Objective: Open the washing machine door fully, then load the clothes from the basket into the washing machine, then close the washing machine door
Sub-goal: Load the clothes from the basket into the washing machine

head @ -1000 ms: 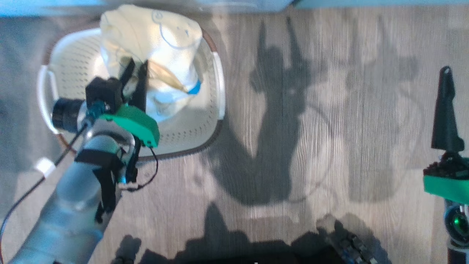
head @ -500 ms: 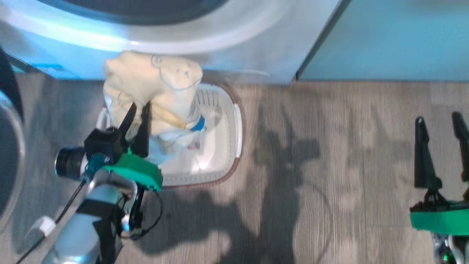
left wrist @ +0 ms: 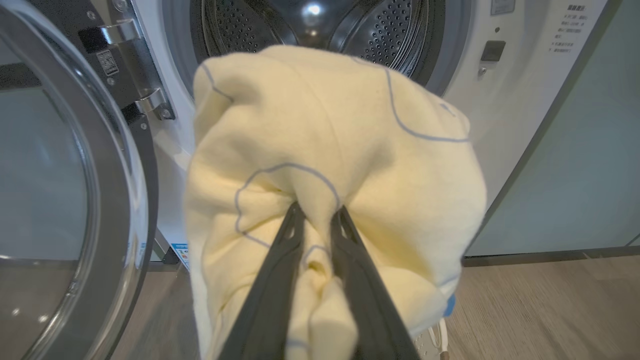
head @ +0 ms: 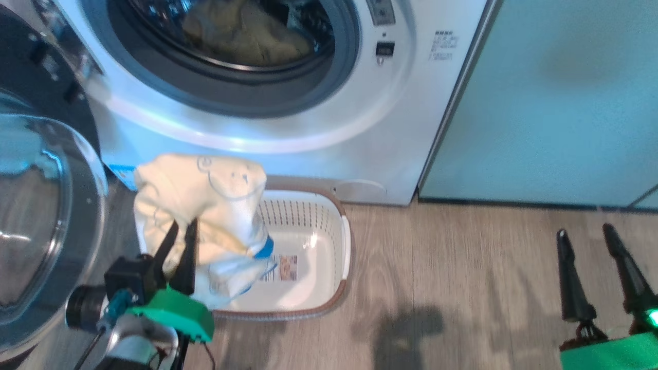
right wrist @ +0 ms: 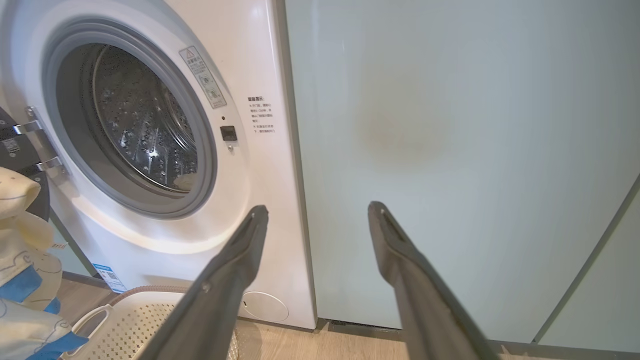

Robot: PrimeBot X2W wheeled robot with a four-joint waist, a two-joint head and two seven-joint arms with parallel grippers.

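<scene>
- Now the left gripper (head: 182,224) is clamped on a fold of the clothes (head: 205,205). They make a pale yellow bundle held up over the left end of the basket (head: 345,246), and the blue-trimmed lower end droops into it.
- Chiefly, the drum mouth (head: 226,100) of the washing machine (head: 401,128) lies farther off and higher than the held bundle, slightly to the right. The bundle's long axis runs up and down, hanging from the grip, so I judge it must go up and forward, top end first.
- On the left, the washing machine door (head: 31,221) stands swung wide open, just beside the left arm and off the line to the mouth.
- Of the two arms, the left is plainly nearer. The right gripper (head: 585,230), fingers spread apart and holding nothing, hangs well apart on the right, before the pale green cabinet (head: 555,103).
- From the head view come the basket's bare bottom with its label and the yellowish fabric in the drum (head: 241,36); in the left wrist view the cloth hides both.
- Closer in, the left wrist view shows the two fingers pinching the fold, with the mouth directly behind the cloth. The right wrist view shows the mouth at a slant, unobstructed.
</scene>
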